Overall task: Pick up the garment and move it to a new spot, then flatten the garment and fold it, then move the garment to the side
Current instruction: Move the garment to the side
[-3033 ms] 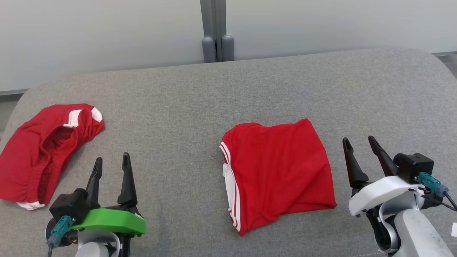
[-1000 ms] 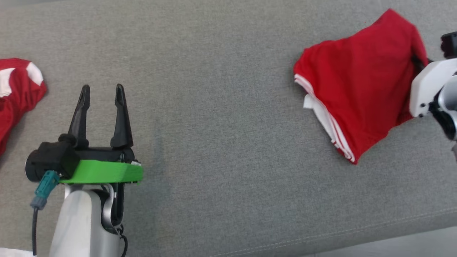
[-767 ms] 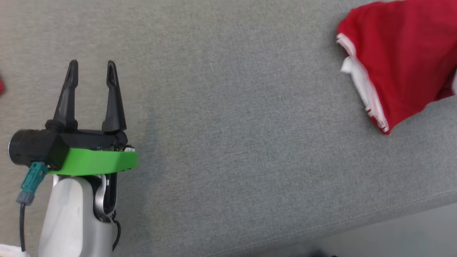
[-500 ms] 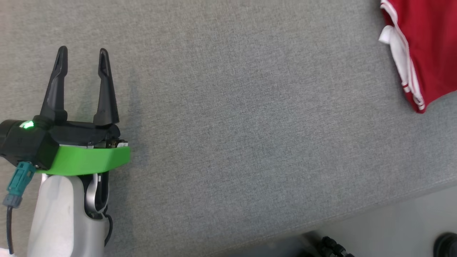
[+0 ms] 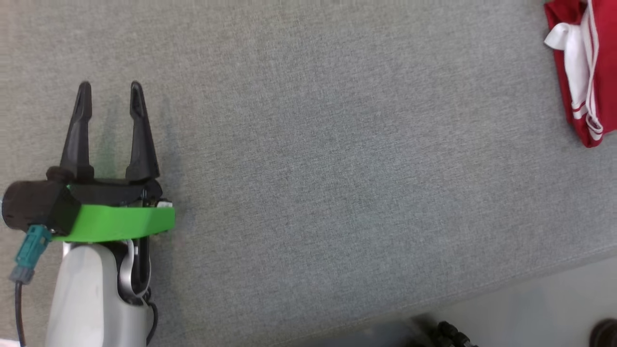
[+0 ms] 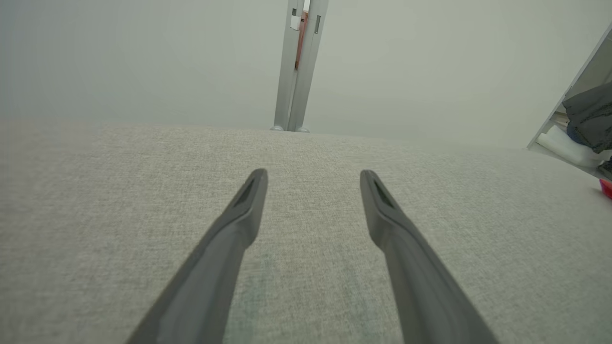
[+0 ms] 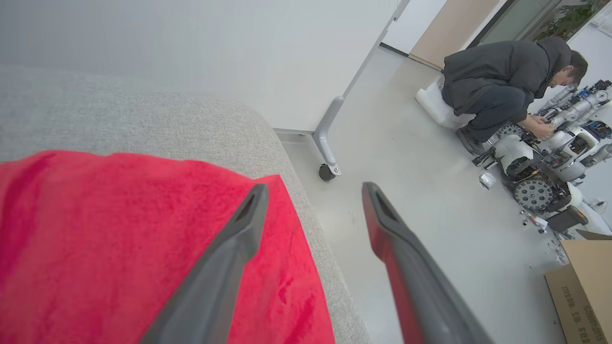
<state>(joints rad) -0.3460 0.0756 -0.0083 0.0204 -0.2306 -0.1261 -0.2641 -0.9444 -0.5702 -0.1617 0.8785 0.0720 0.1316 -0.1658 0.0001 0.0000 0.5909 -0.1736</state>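
Garment [image 5: 605, 72]: red, with white trim, folded into a compact stack. It lies at the right end of the grey cushion [image 5: 337, 168], and its white-striped side faces the middle of the cushion. In the right wrist view one corner of the garment [image 7: 119, 239] reaches almost to the cushion's right edge [image 7: 267, 138], where the floor [image 7: 406, 167] begins. Judgement: this placement fits the last step, moving the garment to the side, because it leaves the middle of the cushion bare.

Right gripper [image 7: 315, 188]: released. The fingers are spread wide and no cloth is pinched between the tips. One finger crosses above the red fabric, the other above the floor past the edge. Whether either finger touches the cloth cannot be told. Judgement: the open jaws over the garment's outer corner fit a set-down, with the cloth resting on its own.

Left gripper [image 5: 110, 89]: released and grasping nothing. It sits low over bare cushion toward the left end, well apart from the garment. The left wrist view shows plain grey fabric between the fingers of this gripper [image 6: 313, 177]. Judgement: parked out of the way, since this step needs one arm.

Risk, as a judgement: the corner so near the edge could slide off if snagged on withdrawal.

A person [image 7: 497, 91] crouches on the floor, well apart from the cushion.
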